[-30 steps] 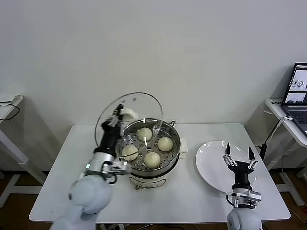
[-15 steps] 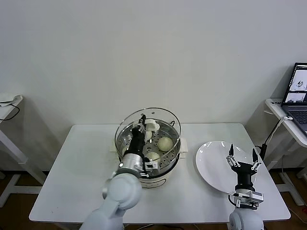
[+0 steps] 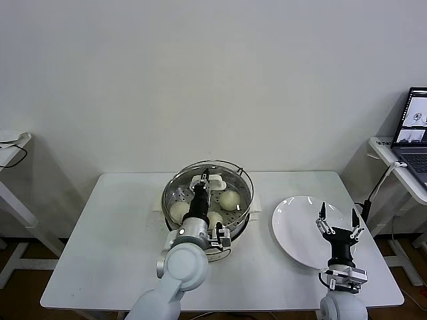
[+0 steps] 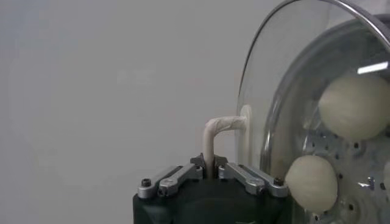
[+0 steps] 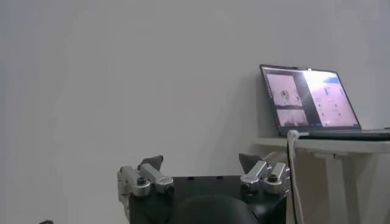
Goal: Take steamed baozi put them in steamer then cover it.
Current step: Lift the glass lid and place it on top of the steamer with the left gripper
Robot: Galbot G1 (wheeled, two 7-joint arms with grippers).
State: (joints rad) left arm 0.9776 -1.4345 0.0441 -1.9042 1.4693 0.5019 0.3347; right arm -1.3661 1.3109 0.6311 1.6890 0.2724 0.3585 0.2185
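Observation:
The steel steamer (image 3: 175,193) stands on its cream-white base at the table's middle, with cream-white baozi (image 3: 230,199) on its perforated tray. The clear glass cover (image 3: 223,170) lies over the steamer, nearly level. My left gripper (image 3: 204,181) is shut on the cover's cream-white handle (image 4: 214,131) right above the pot. In the left wrist view two baozi (image 4: 356,105) show through the glass. My right gripper (image 3: 338,217) is open and empty, pointing forward over the white plate.
A flat white plate (image 3: 293,230) lies on the table to the right of the steamer. A laptop (image 3: 415,127) sits on a side table at the far right; it also shows in the right wrist view (image 5: 308,97). Another side table's edge (image 3: 13,143) is at far left.
My left gripper has carried the cover from tilted up at the steamer's left to over the pot and lowered it nearly flat. The right gripper has barely moved.

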